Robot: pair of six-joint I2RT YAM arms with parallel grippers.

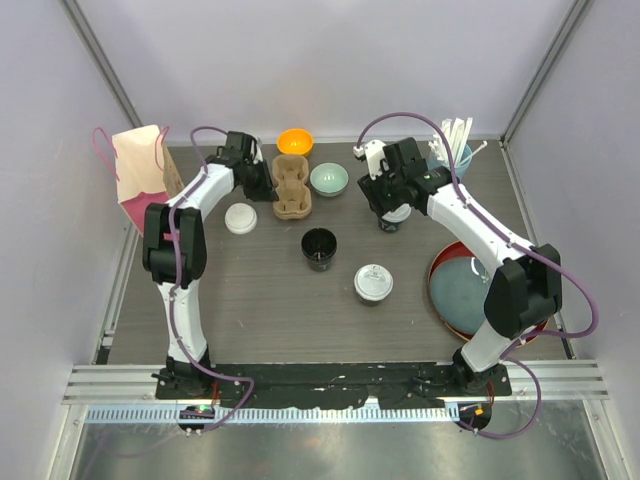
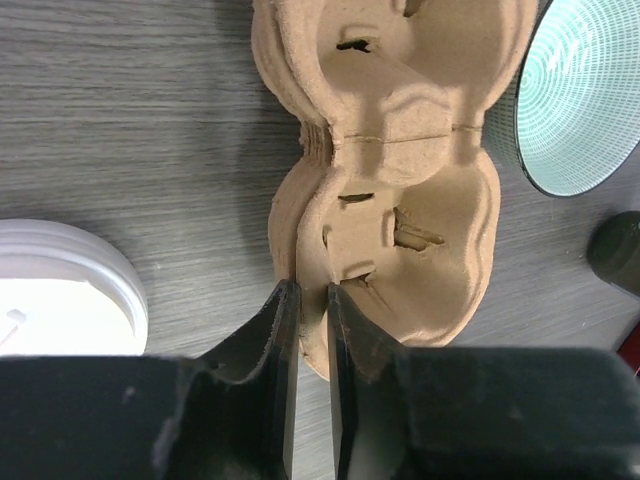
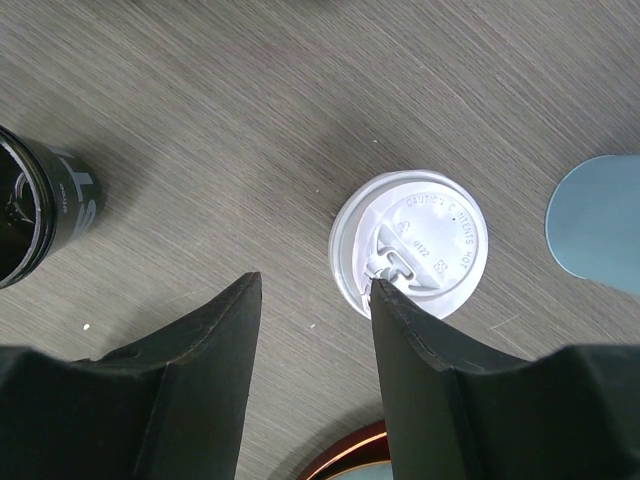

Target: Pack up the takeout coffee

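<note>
Up top the right gripper (image 1: 388,204) masks most of the lidded cup (image 1: 392,224), while the wrist views clip the white lid (image 2: 60,300), the teal bowl (image 2: 585,100) and the open black cup (image 3: 35,210) at their edges.

The top camera, above and behind my bases, sees the whole grey desk (image 1: 260,290). My wrist cameras look down closely: left on the brown pulp cup carrier (image 2: 400,150), right on a round white plastic cup lid (image 3: 425,245).

On the surface (image 1: 250,300), the left gripper (image 1: 262,183) sits at the left edge of the cardboard cup carrier (image 1: 292,190). The right gripper (image 1: 393,207) hangs over a lidded cup (image 1: 396,218). A second lidded cup (image 1: 373,283), an open black cup (image 1: 319,248) and a white lid (image 1: 241,218) stand well apart.
</note>
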